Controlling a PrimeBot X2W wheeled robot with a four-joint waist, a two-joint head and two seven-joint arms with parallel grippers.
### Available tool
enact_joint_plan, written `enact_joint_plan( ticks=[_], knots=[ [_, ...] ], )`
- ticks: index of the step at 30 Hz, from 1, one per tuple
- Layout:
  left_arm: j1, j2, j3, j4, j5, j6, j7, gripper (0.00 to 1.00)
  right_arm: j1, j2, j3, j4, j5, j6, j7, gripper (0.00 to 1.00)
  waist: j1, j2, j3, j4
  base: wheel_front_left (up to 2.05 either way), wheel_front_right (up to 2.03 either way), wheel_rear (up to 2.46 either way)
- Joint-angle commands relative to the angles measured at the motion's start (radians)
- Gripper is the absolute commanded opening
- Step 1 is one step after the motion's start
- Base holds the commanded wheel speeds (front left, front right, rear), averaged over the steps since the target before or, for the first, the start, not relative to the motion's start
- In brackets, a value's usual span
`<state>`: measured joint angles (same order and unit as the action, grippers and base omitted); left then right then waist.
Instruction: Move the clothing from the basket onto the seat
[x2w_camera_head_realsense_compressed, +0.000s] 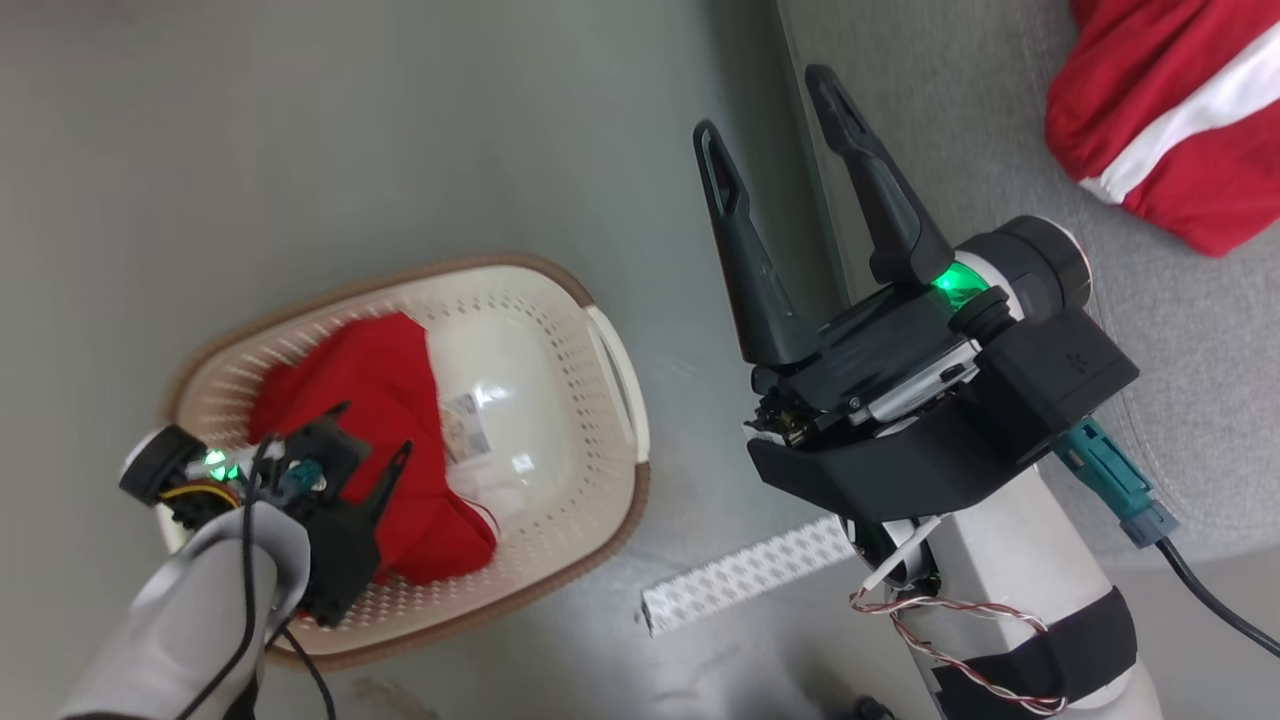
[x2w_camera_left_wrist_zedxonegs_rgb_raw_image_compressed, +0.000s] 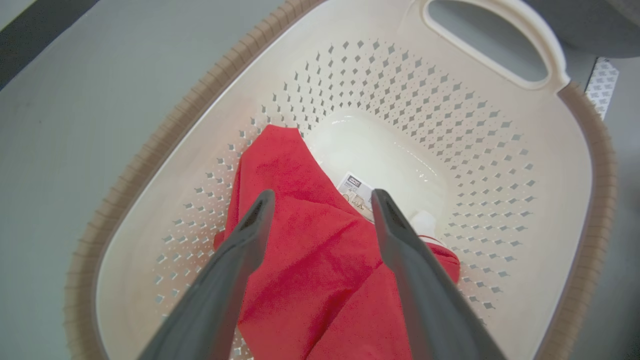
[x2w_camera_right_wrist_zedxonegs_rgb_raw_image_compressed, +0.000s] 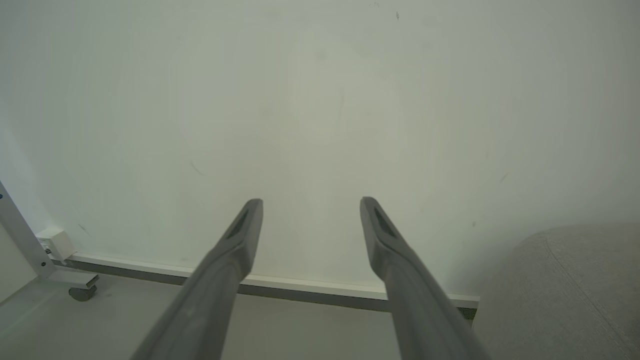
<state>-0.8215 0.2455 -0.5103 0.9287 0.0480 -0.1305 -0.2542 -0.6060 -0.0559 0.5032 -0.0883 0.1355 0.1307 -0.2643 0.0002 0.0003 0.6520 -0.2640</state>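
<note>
Bright even light; glare on the basket (x2w_camera_head_realsense_compressed: 560, 335) bottom; wrist views warp at edges

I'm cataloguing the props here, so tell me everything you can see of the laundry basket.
The basket is cream-white plastic, upright on the grey floor. Its walls are pierced with small diamond holes, the rim is brown and woven-looking, and a cut-out handle sits at one end. The glossy bottom bears a sticker, partly covered by a crumpled red garment. The open left pincer points down at that garment.

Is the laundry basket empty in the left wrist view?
No, one red garment lies crumpled in the basket, partly covering the sticker on its bottom.
</note>
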Motion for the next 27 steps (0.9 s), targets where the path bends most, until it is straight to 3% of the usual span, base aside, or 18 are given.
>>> enact_joint_plan(
  ticks=[1,11,27],
  knots=[
    [-0.035,0.011,-0.029,0.038,0.01,0.0,0.02,1.0,-0.023,0.007,0.002,-0.012,0.005,0.0,-0.001,1.0,-0.0002,-0.0003,0.102,-0.069,0.0,0.0,0.0],
    [-0.139,0.008,-0.202,0.164,0.03,0.0,0.083,1.0,-0.074,0.007,0.027,-0.059,0.034,0.0,-0.001,1.0,-0.0002,-0.0003,0.178,-0.098,0.0,0.0,0.0],
    [-0.252,0.016,-0.429,0.296,-0.032,0.0,0.135,1.0,-0.101,0.007,0.056,-0.112,0.081,0.0,-0.001,1.0,-0.0002,-0.0003,0.272,-0.134,0.0,0.0,0.0]
  ],
)
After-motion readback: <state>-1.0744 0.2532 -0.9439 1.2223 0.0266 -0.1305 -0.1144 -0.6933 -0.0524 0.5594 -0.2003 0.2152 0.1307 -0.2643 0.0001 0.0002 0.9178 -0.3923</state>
